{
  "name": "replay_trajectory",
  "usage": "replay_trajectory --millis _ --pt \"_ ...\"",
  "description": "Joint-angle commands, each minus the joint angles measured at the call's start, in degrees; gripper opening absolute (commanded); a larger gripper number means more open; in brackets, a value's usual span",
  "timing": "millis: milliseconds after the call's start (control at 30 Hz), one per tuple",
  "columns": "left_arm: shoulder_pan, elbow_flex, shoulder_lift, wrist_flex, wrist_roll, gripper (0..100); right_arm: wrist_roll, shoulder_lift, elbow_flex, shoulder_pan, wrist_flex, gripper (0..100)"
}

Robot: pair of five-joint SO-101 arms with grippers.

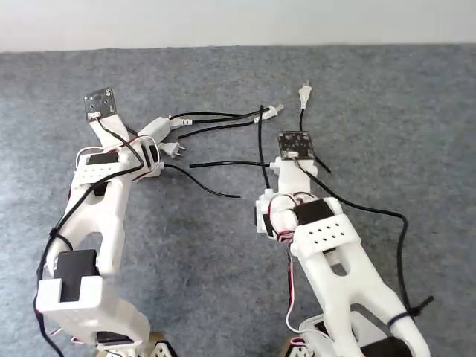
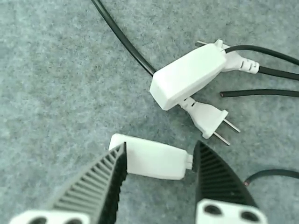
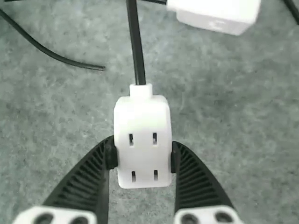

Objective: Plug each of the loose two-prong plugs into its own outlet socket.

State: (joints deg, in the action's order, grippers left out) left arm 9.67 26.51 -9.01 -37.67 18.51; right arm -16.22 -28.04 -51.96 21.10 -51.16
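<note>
Nearest to us, our right gripper [image 3: 142, 151] was pinched on the two flanks of a white outlet socket [image 3: 141, 119]. Its two pairs of slots were turned up toward the wrist camera, and its black cord [image 3: 135, 46] ran away over the grey carpet [image 1: 387, 126]. We judged it was held that way so the slots faced an incoming plug while the body could not slide. Our left gripper [image 2: 160, 151] stood around a second white block [image 2: 149, 163] with one finger against each end, but it was not clamped on that block. We could see neither slots nor prongs on it and could not tell what kind of fitting it was. Just beyond lay a tilted socket body [image 2: 187, 79], with a loose two-prong plug [image 2: 209, 117] touching its near end, prongs bare and pointing away from it. Farther out, well apart from both grippers, a mid-table plug [image 1: 269, 111] lay at the end of the black cables. A far plug [image 1: 303, 91] lay nearest the table's back edge. To us the task looked barely begun, since no prongs sat in the held socket.
</note>
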Motion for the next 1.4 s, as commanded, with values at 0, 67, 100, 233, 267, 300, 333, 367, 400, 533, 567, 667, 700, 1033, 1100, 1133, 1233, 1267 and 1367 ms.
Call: replay_trajectory --millis 0,67,100,233,267,300,333,367,400,533,567,667,700,1033,1100,1133,1233,1267,1367 --pt "0.35 -2.33 0.26 1.05 0.44 22 -0.44 -1.54 -2.2 -0.66 4.97 0.8" --pt "0.26 -2.33 0.26 1.05 0.44 22 -0.26 -1.54 -4.13 -0.66 6.73 0.8" --pt "0.26 -2.33 0.26 1.05 0.44 22 -0.18 -1.54 -4.75 -0.75 7.43 0.9" --pt "0.26 -2.33 0.26 1.05 0.44 22 -0.18 -1.54 -5.45 -0.84 7.96 1.2" --pt "0.26 -2.33 0.26 1.05 0.44 22 -0.18 -1.54 -5.45 -0.84 7.96 1.3" --pt "0.26 -2.33 0.26 1.05 0.44 22 -0.18 -1.54 -5.45 -0.84 7.96 1.3" --pt "0.26 -2.33 0.26 1.05 0.44 22 -0.18 -1.54 -5.45 -0.84 7.96 1.3" --pt "0.26 -2.24 0.26 1.05 0.44 22 -0.18 -1.54 -5.45 -0.84 7.78 1.7" --pt "0.26 -2.24 0.26 1.05 0.44 22 -0.18 -1.54 -5.45 -0.84 7.6 3.0" --pt "0.18 -2.24 0.26 1.05 0.44 22 -0.18 -1.54 -5.45 -0.75 7.16 11.3" --pt "0.18 -2.24 0.26 1.05 0.44 22 -0.18 -1.54 -5.45 -0.75 6.81 12.5" --pt "0.18 -2.24 0.18 1.05 0.44 22 -0.18 -1.63 -5.45 -0.75 6.81 12.9" --pt "0.18 -2.24 0.18 1.05 0.44 22 -0.18 -1.63 -5.45 -0.66 6.81 12.9" --pt "0.18 -2.24 0.18 1.05 0.44 22 3.69 -1.63 -5.19 -0.4 4.88 13.4" --pt "0.18 -2.24 0.18 1.05 0.44 22 3.78 -1.63 -5.19 -0.4 4.7 13.4" --pt "0.18 -2.24 0.18 1.05 0.44 22 3.87 -1.63 -5.19 -0.31 4.62 13.4" --pt "0.18 -2.24 0.18 1.14 0.44 22 4.04 -1.63 -5.1 1.71 3.65 14.6" --pt "0.18 -2.24 0.18 1.14 0.44 22 4.31 -1.63 -5.01 2.51 3.12 17.1" --pt "0.18 -2.24 0.18 1.14 0.44 22 5.98 -1.63 -4.4 4.53 1.8 25.7"
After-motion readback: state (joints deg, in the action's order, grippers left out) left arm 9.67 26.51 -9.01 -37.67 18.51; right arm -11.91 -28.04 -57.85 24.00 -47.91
